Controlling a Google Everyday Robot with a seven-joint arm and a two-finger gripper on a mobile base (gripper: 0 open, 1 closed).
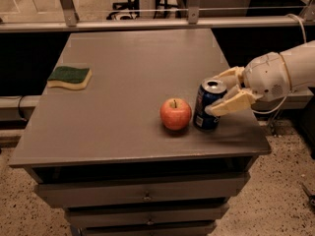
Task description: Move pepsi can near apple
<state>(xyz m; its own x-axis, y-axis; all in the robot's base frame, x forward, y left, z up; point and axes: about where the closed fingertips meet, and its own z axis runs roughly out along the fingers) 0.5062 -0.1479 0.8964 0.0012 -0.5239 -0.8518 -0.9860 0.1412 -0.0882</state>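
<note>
The pepsi can (206, 108) is being released by the tool (217, 94) near the front right corner of the bench (123, 63), so that it is placed just beside the apple (175, 114)

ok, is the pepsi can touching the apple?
Cannot tell. Camera view: pepsi can, gripper opening around it from the right, sits beside apple; neither gap nor contact shows plainly.
</note>
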